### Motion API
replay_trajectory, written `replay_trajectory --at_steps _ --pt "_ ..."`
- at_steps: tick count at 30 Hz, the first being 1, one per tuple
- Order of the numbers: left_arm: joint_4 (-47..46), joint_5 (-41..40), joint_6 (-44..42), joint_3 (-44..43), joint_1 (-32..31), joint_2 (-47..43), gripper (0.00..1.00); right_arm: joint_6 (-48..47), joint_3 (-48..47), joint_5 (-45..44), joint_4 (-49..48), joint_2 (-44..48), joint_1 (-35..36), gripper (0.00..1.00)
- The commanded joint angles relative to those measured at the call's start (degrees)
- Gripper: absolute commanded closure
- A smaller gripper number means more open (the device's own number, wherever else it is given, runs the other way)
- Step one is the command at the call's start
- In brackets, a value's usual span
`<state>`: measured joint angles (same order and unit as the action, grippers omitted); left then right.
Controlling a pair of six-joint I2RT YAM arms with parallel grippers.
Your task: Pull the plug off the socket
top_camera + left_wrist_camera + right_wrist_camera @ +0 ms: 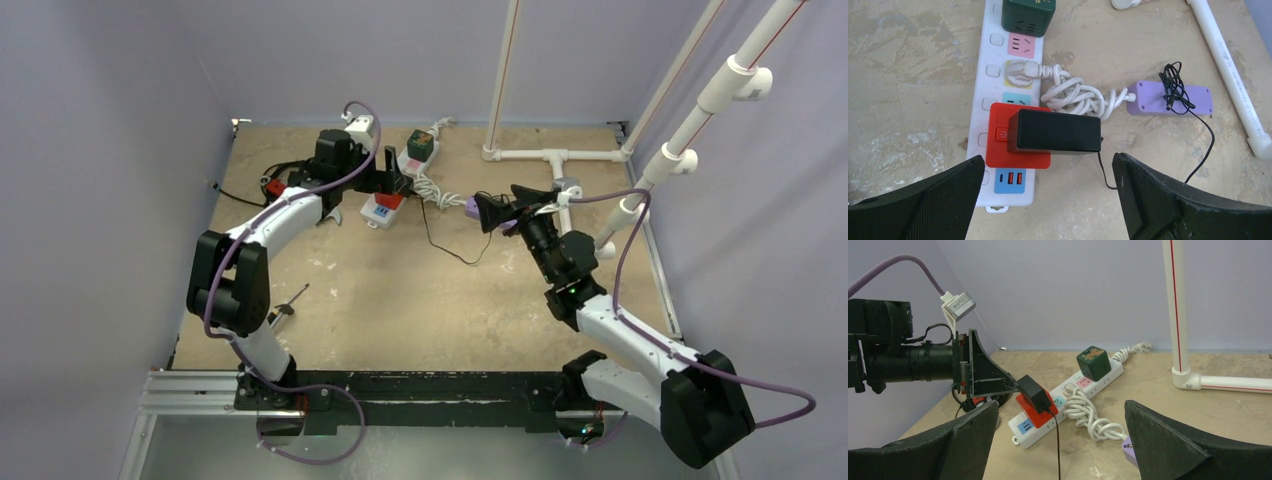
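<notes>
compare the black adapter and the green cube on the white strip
The black adapter is oblong; the green cube is squat. The black adapter sits on a red block near the power strip's USB end; the green cube at the far end. A thin black cord leaves the black adapter; none shows on the green cube. Both sit on one strip.

- Tabletop (pixel 420 310), near half: bare and passable, save one thin black cable (pixel 1203 145) trailing across it and a tool at its left side.
- Socket (pixel 993 75), far side: carries a red adapter (pixel 998 150) bearing the black plug (pixel 1058 131), with a green cube (pixel 1028 15) further along. The left end effector (pixel 1048 160) is spread wider than the plug.
- Right of the socket: a coiled white cord (pixel 1078 95) and a purple bar (pixel 1168 97) crowd the approach. The right end effector (pixel 500 210) stands just beside them, fingers apart.
- Far right: white pipe frame (pixel 550 155).
- Walls (pixel 100 150): close on the left and behind.
</notes>
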<state>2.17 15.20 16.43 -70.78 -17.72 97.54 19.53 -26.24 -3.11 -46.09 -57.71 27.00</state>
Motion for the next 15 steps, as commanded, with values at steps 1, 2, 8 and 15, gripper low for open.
replay_trajectory --at_steps 1,2,8,15 --pt "-4.62 -1.71 -3.9 -2.08 -1.22 0.43 0.01 -1.16 -1.05 2.59 -3.5 -1.53 0.15 0.01" --pt "-5.2 -2.08 -4.36 -1.7 -1.59 0.38 0.01 -1.24 -1.09 2.81 -3.56 -1.83 0.21 0.01" --pt "-7.13 -6.35 -9.72 -0.97 -4.65 0.79 0.01 -1.46 -1.44 3.03 -3.71 -3.46 0.22 0.01" --pt "-6.21 -10.56 -11.75 -2.09 -5.68 3.29 0.01 -1.77 -1.82 2.98 -3.63 -4.61 0.17 0.01"
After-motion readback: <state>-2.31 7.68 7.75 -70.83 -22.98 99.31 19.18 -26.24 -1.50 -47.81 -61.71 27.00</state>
